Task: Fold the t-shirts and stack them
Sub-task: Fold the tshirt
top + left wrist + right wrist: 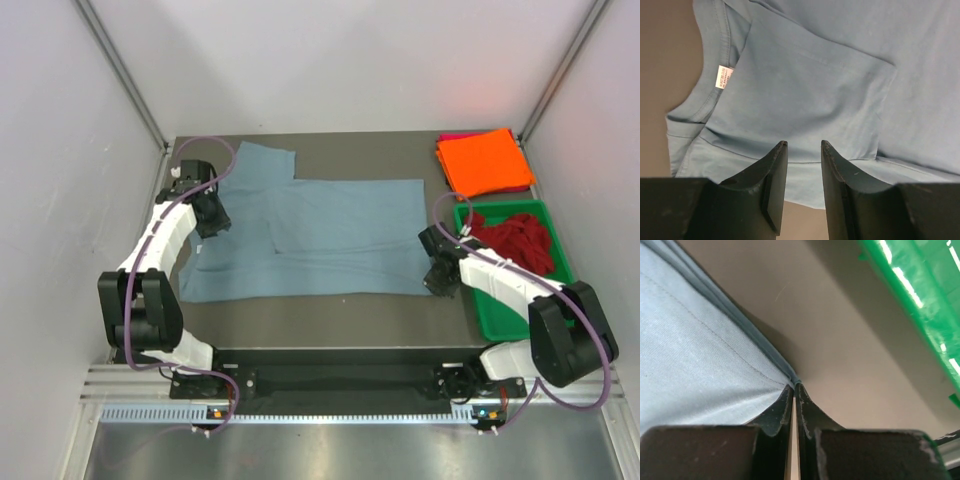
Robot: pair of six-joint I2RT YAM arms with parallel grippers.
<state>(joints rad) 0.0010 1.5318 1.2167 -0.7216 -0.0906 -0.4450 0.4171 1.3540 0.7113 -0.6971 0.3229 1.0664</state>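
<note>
A green tray [497, 322] sits at the right edge of the table [330, 320], just beside the right arm. A crumpled red shirt [515, 240] lies in the tray's upper half. Above the tray, in the upper right of the overhead view, a folded orange shirt [485, 160] lies on a pink shirt [452, 137], of which only a sliver shows along the top and right edges. White walls close in the table on the left, right and far sides, and a purple cable loops along each arm.

The blue shirt [330, 235] is spread flat across the middle of the table, with one sleeve reaching toward the upper left. Nothing lies on it.

The left gripper [208, 218] hangs over the shirt's left edge, near the collar. In its wrist view the left gripper [804, 146] shows its fingers parted by a moderate gap with nothing between them. The shirt lies below, with a white label [723, 76] at the neckline in the upper left.

The right gripper [438, 278] is at the shirt's lower right corner, between shirt and tray. In its own view the right gripper [795, 386] has its fingers pressed together, and the shirt's hem runs into the tips, pinched there. The tray wall [920, 305] crosses the upper right.

In all there are four shirts, one each of blue, orange, pink and red, along with one tray and two arms.
</note>
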